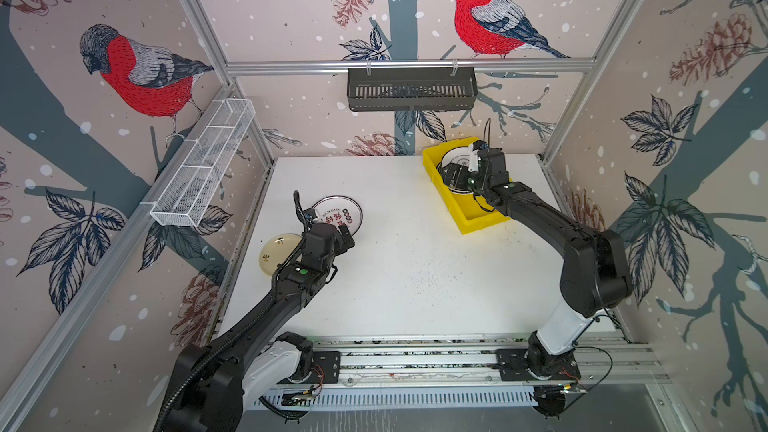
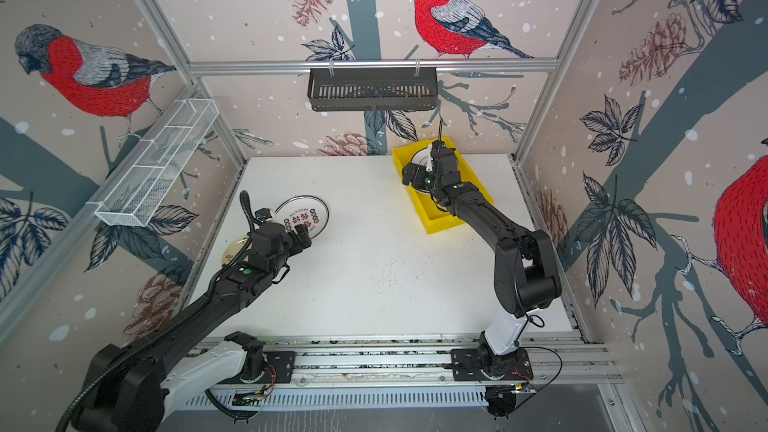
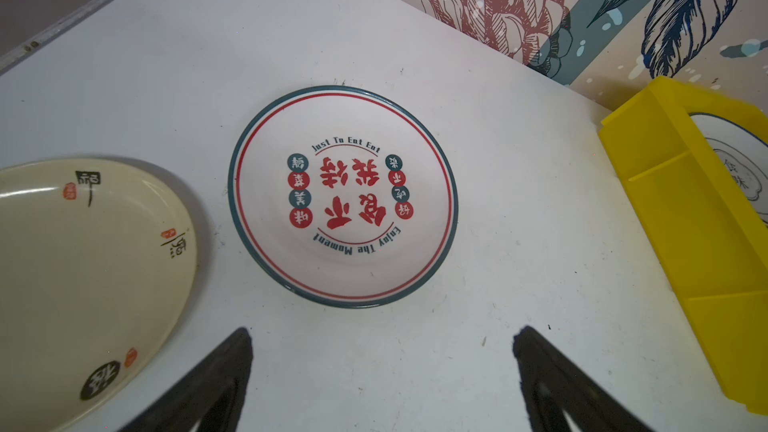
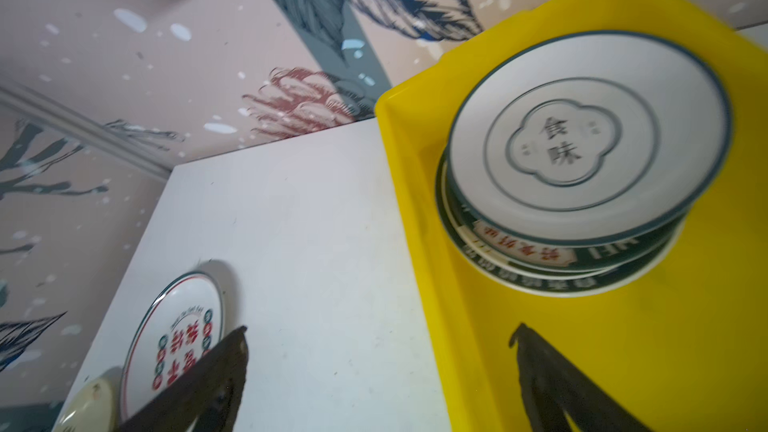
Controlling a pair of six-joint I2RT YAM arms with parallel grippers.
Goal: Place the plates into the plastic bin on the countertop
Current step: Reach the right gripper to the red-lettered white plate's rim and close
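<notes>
Over the plastic bin (image 1: 478, 222), right end effector (image 4: 382, 329), black basket (image 1: 411, 89) behind

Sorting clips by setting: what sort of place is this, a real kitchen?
Likely a staged robot test cell, not a kitchen: bird wallpaper panels framed by aluminium rails, left arm and right arm mounted at the white countertop, plates and a yellow plastic bin as props.

Left arm (image 1: 249, 322), right arm (image 1: 557, 222): black, white base links, green wrist dots; corrugated conduit (image 1: 297, 205) on left. Left gripper (image 3: 382, 330), right gripper (image 4: 380, 328): black tapered fingers.
</notes>
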